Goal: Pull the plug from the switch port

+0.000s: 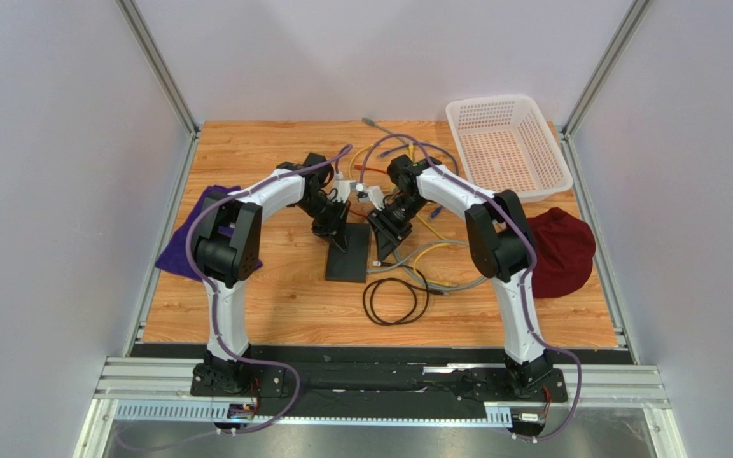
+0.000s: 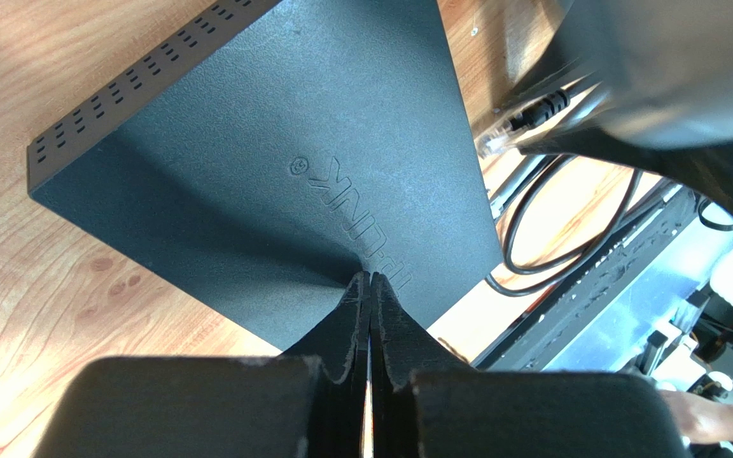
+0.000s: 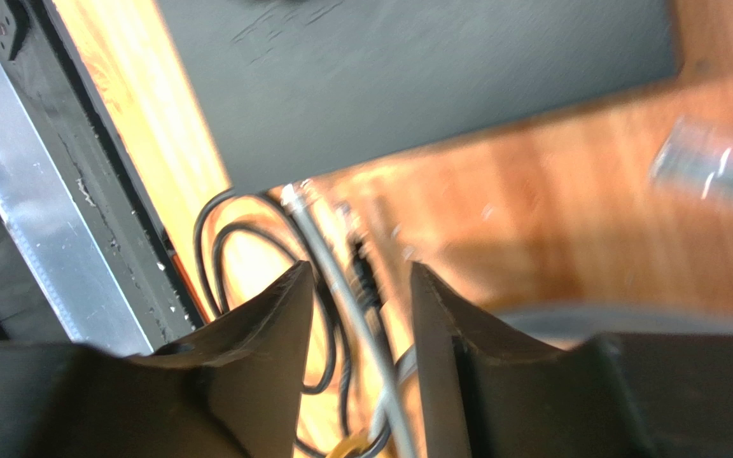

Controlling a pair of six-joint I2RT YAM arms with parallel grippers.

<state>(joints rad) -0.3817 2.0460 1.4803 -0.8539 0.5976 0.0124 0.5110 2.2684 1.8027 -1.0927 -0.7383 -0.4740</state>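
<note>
— Where is the switch (image 1: 348, 256) placed, and what room is found around it?
— It is laid flat mid-counter (image 1: 275, 305). Bare wood is seen on its left side, and a black cable loop (image 1: 394, 303) and a grey cable (image 3: 332, 267) near its right edge. Pale walls are set on three sides.
— And each gripper?
— The left gripper (image 2: 370, 286) is pressed together, tips on the switch's top. The right gripper (image 3: 356, 277) is held apart, the grey cable seen between its fingers. Raised lettering ending "LINK" is read upside down.

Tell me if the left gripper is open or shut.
Shut: the left gripper shows no gap between its jaws, tips against the switch.
</note>
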